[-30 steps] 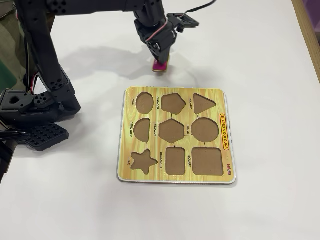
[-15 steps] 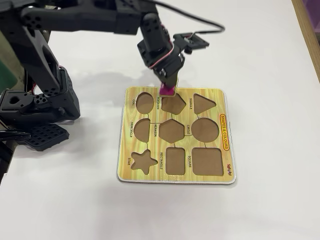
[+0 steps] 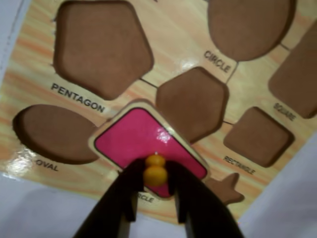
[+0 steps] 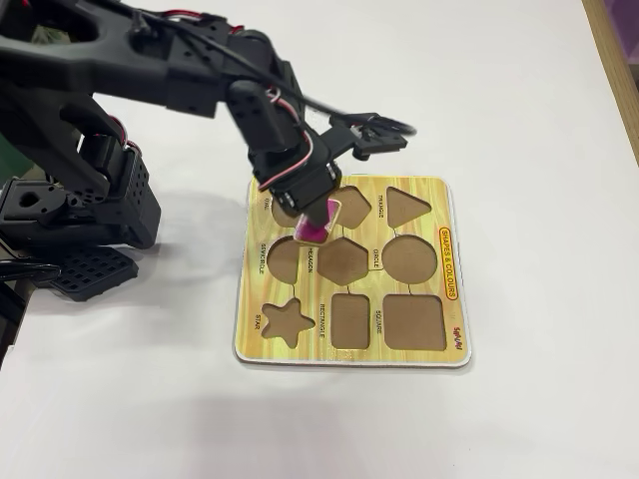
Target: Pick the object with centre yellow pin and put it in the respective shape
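Carrying is our step: claw (image 3: 156, 184) clamped on the pink piece's (image 3: 143, 141) yellow pin (image 3: 155, 171), next aligning it over its matching recess.

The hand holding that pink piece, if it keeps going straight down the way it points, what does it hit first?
Probably the yellow wooden shape board: the hand grips the yellow pin of the pink rounded-square piece, which would likely land near the hexagon recess. Depth is unclear.

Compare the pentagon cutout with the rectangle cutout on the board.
In the wrist view the pentagon cutout is clearly larger than the rectangle cutout. The pentagon cutout has five sides, the rectangle cutout four with rounded corners. Both are empty brown recesses in the puzzle board, each with a printed name beside it.
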{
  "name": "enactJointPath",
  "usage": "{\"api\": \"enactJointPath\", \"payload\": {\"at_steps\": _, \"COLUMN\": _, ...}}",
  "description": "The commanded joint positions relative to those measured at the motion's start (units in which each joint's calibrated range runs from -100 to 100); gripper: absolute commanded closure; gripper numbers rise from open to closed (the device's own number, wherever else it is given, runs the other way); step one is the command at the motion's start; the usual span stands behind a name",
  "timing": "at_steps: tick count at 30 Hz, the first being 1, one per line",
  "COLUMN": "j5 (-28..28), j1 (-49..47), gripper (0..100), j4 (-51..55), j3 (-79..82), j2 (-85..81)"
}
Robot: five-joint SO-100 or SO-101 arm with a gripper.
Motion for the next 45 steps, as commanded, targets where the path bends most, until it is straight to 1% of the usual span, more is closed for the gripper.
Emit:
{"api": "enactJointPath", "payload": {"at_steps": 1, "j5": 4.0, "j1": 5.05, "gripper": 98, "j4": 0.35, "j3": -0.09, "j2": -4.21}}
{"api": "enactJointPath", "payload": {"at_steps": 5, "j5": 6.66, "j1": 10.03, "gripper": 99, "j4": 1.82, "j3": -0.09, "j2": -5.22}}
{"api": "enactJointPath", "payload": {"at_steps": 11, "j5": 13.25, "j1": 14.92, "gripper": 99, "j4": 1.13, "j3": -0.54, "j2": -5.3}}
{"api": "enactJointPath", "payload": {"at_steps": 22, "j5": 19.9, "j1": 25.56, "gripper": 98, "j4": 1.04, "j3": -1.08, "j2": -4.46}}
{"api": "enactJointPath", "payload": {"at_steps": 26, "j5": 20.89, "j1": 27.03, "gripper": 98, "j4": 0.96, "j3": -2.07, "j2": -3.71}}
{"api": "enactJointPath", "payload": {"at_steps": 32, "j5": 21.26, "j1": 27.42, "gripper": 99, "j4": 1.04, "j3": -9.44, "j2": 5.07}}
{"api": "enactJointPath", "payload": {"at_steps": 37, "j5": 21.36, "j1": 30.93, "gripper": 99, "j4": 1.22, "j3": -14.21, "j2": 9.43}}
{"api": "enactJointPath", "payload": {"at_steps": 41, "j5": 24.34, "j1": 33.86, "gripper": 99, "j4": 1.48, "j3": -17.9, "j2": 11.52}}
{"api": "enactJointPath", "payload": {"at_steps": 45, "j5": 24.92, "j1": 35.42, "gripper": 99, "j4": 1.13, "j3": -20.86, "j2": 14.36}}
